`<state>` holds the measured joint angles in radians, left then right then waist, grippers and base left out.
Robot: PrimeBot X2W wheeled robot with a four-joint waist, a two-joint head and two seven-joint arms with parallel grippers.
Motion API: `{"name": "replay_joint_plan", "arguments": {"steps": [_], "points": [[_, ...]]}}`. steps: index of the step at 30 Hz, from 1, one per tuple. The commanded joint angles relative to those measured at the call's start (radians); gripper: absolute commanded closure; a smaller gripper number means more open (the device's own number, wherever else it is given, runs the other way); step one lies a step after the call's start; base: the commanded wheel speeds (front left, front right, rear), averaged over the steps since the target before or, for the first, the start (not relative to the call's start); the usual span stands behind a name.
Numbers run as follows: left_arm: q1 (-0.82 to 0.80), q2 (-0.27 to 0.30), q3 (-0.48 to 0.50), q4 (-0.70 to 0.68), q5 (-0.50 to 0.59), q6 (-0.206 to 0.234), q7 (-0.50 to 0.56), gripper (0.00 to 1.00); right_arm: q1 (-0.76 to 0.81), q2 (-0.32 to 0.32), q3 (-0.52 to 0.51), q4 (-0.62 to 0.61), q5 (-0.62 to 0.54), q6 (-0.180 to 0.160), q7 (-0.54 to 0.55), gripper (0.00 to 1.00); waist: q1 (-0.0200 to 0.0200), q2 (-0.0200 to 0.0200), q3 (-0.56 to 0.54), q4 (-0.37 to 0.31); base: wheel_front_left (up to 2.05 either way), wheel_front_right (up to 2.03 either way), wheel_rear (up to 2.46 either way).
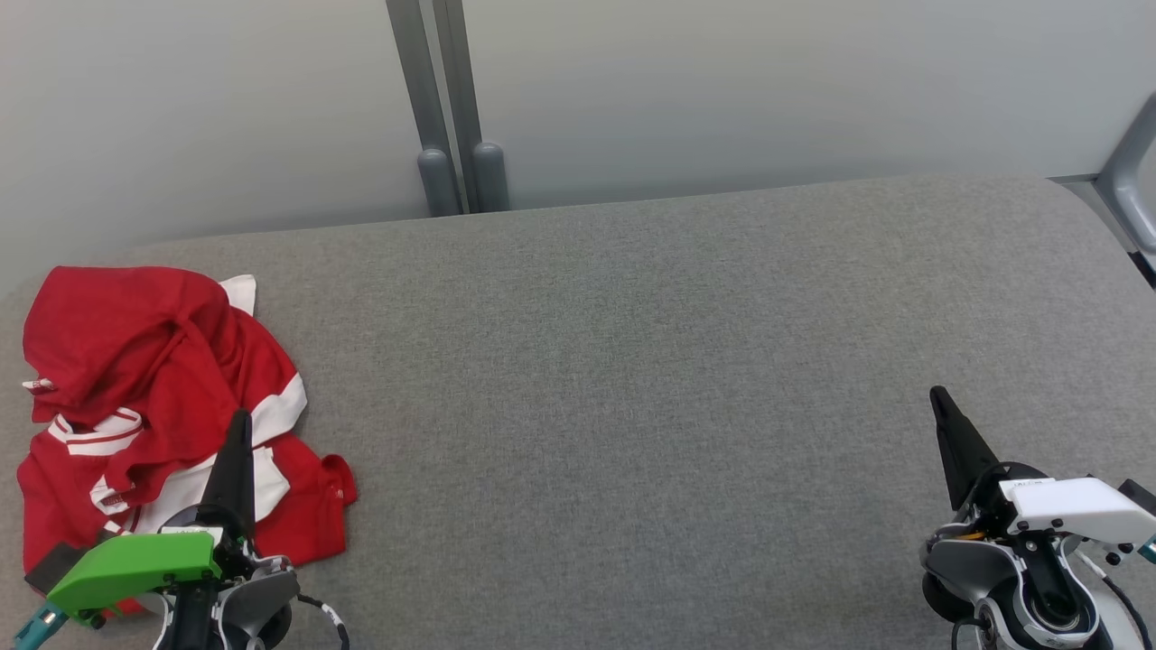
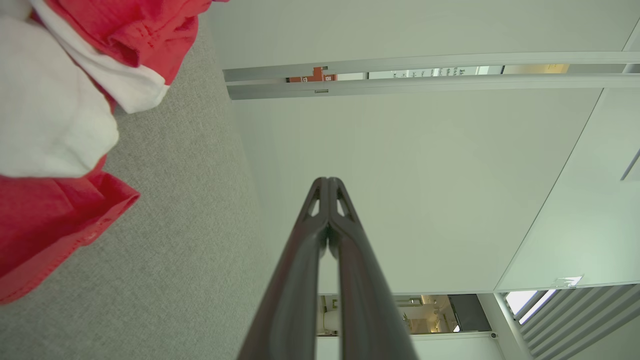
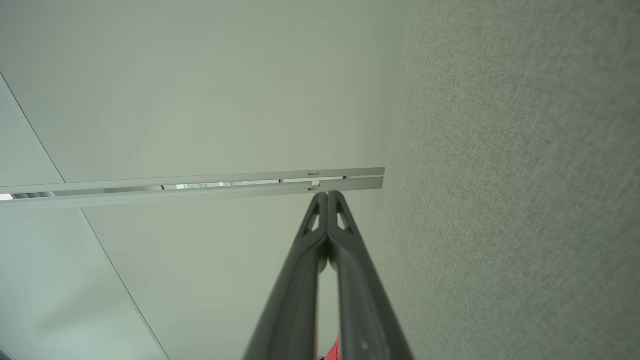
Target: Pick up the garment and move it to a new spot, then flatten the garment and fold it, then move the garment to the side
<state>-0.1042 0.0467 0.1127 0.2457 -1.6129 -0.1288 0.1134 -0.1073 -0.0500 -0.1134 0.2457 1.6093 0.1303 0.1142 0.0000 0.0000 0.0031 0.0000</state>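
While the crumpled red-and-white shirt (image 1: 153, 388) lay at the left edge of the grey fabric surface (image 1: 632, 361), the left gripper (image 1: 239, 424) at lower left and right gripper (image 1: 941, 399) at lower right had fingers pressed together, holding nothing

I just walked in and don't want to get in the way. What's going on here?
A two-armed robot is about to fold a garment, but nothing has been picked up yet. The red and white garment lies crumpled at the left end of the grey surface. The left gripper is shut and empty beside it. The right gripper is also shut and empty, over bare surface on the right.
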Motion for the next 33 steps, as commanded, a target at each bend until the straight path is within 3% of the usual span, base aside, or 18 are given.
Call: {"name": "replay_joint_plan", "arguments": {"steps": [1,6,7,18,33], "points": [[-0.013,0.007,0.002,-0.002,0.0,-0.004,0.004,1.0,-0.006,0.0,0.0,0.001,0.007,0.001,0.002,1.0,0.0,0.0,0.0,0.0,0.0,0.0,0.0],[-0.013,0.007,0.002,-0.002,0.0,-0.004,0.004,1.0,-0.006,0.0,0.0,0.001,0.007,0.001,0.002,1.0,0.0,0.0,0.0,0.0,0.0,0.0,0.0],[0.001,-0.001,0.0,0.003,0.0,0.0,0.0,0.0,0.001,0.0,0.0,0.003,0.0,0.0,0.0,0.0,0.0,0.0,0.0,0.0,0.0,0.0,0.0],[0.016,-0.004,-0.046,0.023,0.013,0.002,-0.045,0.0,0.035,0.0,0.028,-0.008,-0.038,0.0,-0.045,0.0,0.0,0.0,0.0,0.0,0.0,0.0,0.0],[0.022,-0.002,-0.076,0.002,0.275,0.045,-0.112,0.0,0.058,-0.015,0.061,-0.098,-0.414,0.0,-0.112,0.0,0.0,0.0,-0.003,0.007,0.0,0.0,0.0]]}}
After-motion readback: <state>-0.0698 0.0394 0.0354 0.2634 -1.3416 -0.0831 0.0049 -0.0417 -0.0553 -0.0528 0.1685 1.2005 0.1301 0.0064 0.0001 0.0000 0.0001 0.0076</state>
